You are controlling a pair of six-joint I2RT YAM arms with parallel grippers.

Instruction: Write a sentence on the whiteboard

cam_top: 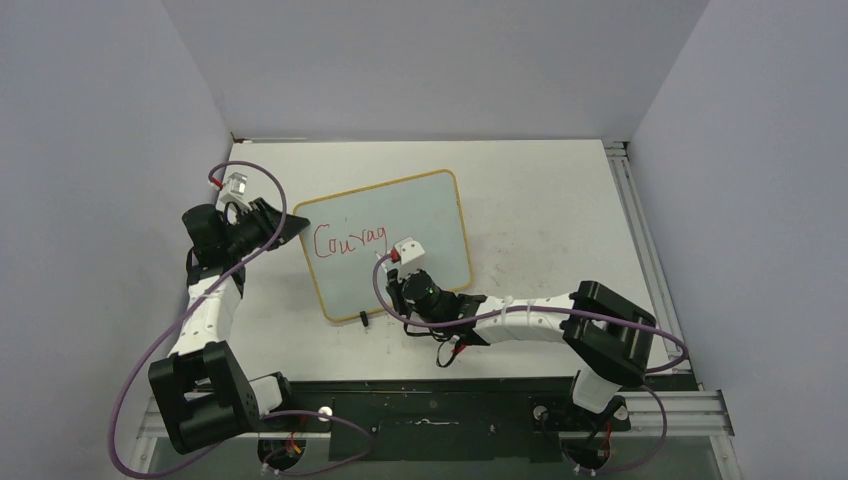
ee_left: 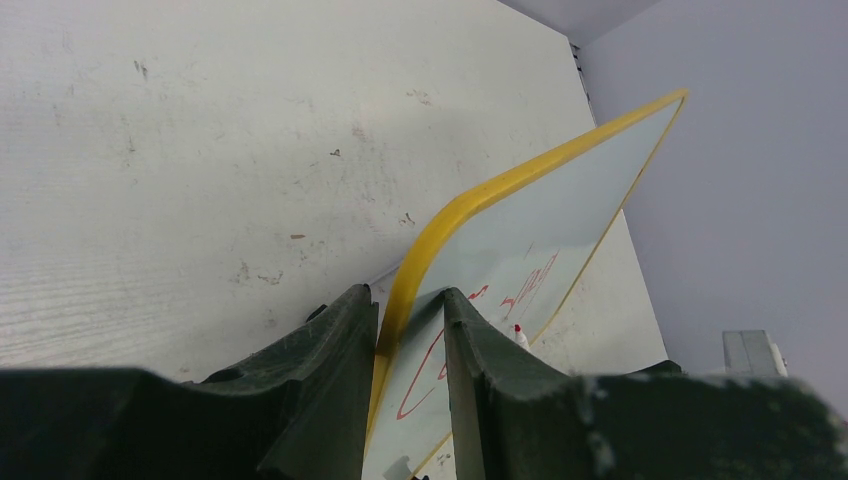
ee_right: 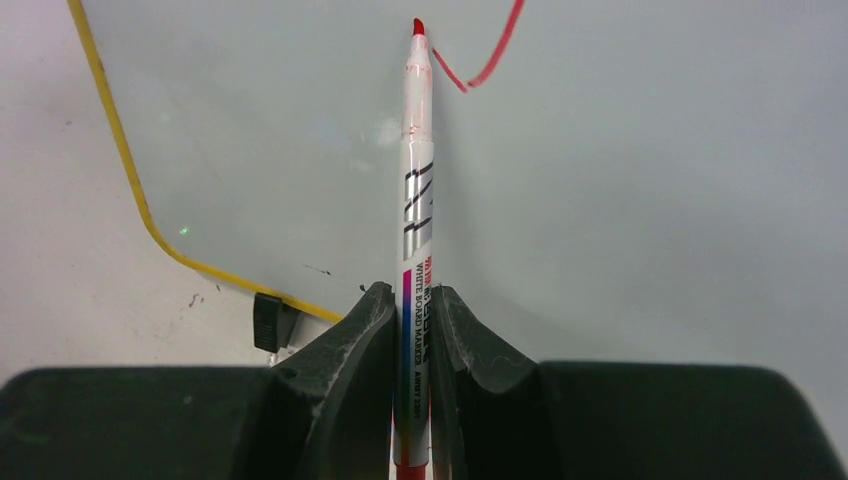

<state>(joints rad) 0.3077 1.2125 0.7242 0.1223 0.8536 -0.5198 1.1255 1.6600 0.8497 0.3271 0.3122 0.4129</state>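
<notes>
My left gripper (ee_left: pixel 408 300) is pinched on the board (cam_top: pixel 430 210) at its yellow left edge, mid-table. Right gripper (ee_right: pixel 410 295) is clamped tight on the marker (ee_right: pixel 417 190), tip beside the red writing (cam_top: pixel 348 241), "Courag".

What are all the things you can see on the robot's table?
whiteboard: one, pale grey with yellow frame, middle of the table
red writing: one unfinished word, "Courag", on the whiteboard
marker: one, white with red tip, tip at the whiteboard
clip foot: one seen, black, on the whiteboard's near edge
table: one, white and scuffed, under everything
left claw: one, dark, shut on the whiteboard's left edge
right claw: one, dark, shut on the marker
</notes>
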